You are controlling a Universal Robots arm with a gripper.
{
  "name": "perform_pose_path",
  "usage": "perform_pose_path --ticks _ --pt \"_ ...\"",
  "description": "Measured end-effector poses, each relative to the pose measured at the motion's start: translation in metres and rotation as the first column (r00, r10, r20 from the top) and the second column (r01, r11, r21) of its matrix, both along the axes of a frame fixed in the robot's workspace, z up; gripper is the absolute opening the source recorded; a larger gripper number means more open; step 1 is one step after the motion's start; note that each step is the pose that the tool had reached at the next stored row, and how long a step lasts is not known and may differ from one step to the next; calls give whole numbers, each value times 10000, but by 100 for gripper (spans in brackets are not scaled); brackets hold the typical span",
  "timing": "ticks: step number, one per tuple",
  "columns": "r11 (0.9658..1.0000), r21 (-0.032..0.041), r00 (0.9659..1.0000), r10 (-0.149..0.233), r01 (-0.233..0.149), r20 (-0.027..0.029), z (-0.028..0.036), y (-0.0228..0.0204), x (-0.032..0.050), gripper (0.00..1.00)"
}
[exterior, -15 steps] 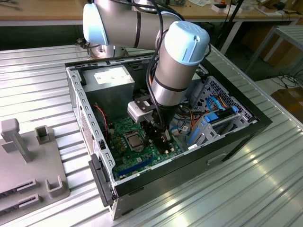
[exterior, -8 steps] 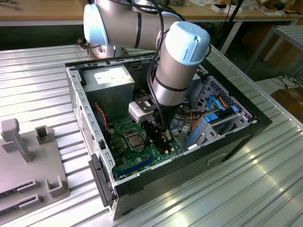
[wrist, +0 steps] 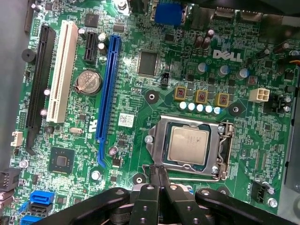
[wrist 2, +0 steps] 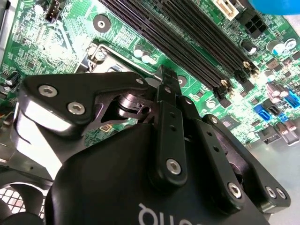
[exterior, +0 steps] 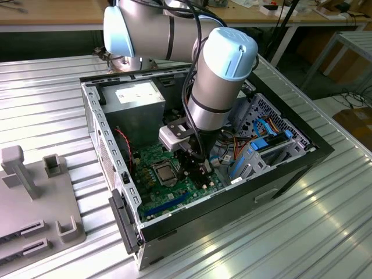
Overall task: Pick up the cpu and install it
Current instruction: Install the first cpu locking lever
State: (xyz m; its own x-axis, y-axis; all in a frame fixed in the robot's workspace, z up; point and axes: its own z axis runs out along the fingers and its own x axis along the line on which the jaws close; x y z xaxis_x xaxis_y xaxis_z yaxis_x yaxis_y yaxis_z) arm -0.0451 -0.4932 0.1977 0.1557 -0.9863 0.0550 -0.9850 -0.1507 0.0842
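Computer case (exterior: 290,168): black, open-topped, lying on a ribbed metal table (exterior: 52,93); the robot arm (exterior: 215,75) reaches down into it.

Green board (wrist: 136,93): fixed in the bottom of the case, carrying a long blue slot (wrist: 107,98), a white slot (wrist: 62,70), a round coin battery (wrist: 88,81) and black memory slots (wrist 2: 187,33).

Chip (wrist: 188,145): small, flat, pale silvery-beige square, lying level inside the silver-framed socket (wrist: 154,140) on the board. In the exterior view it shows as a pale square (exterior: 164,172) in the middle of the board, just to the exterior view's left of the claw.

Claw (wrist: 157,171): black, its two fingers closed together with nothing between them. In the first wrist view the tips sit just beside the socket's frame edge, apart from the chip's face. In the second wrist view the closed tips (wrist 2: 165,75) hang above the board near the socket corner.

Grey fixture block (exterior: 35,197): on the table, outside the case.
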Motion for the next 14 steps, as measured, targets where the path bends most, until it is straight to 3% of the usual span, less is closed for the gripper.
perform_pose_path --ticks 5,11,14 --pt "10000 -2 10000 37 -37 -6 2 0 -1 11" --pt "10000 1 10000 64 -64 -4 145 10 -11 11" --pt "10000 -2 10000 76 -76 -6 166 36 -43 11"
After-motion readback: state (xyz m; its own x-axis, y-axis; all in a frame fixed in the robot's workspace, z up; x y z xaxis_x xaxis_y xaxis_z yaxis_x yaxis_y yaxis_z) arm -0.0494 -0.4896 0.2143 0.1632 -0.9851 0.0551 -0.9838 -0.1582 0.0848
